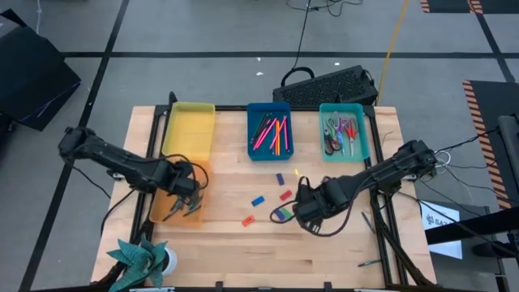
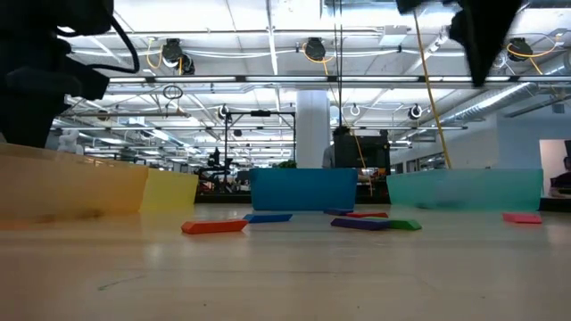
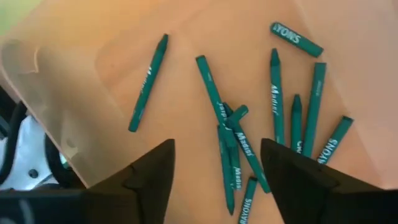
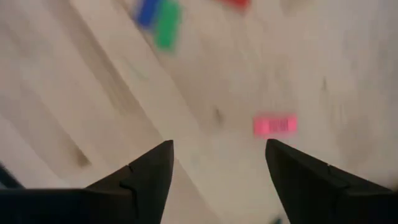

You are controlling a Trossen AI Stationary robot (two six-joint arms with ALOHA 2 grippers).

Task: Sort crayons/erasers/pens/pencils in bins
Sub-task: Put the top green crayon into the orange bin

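Wooden table (image 1: 324,259): erasers (image 1: 282,195) scattered near right tool (image 1: 302,212).

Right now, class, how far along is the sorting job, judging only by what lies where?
Done: green crayons lie in the orange bin, pens or pencils in the blue bin, scissors in the teal bin.

In hand: nothing. The left gripper hangs open over the crayons; the right gripper hangs open above the table by a pink eraser.

Left: several erasers on the wood; the yellow bin looks empty.

Erasers (image 1: 258,200) scattered flat mid-table, apparently outside bins (image 1: 270,130); yellow, blue, teal trays along far edge.
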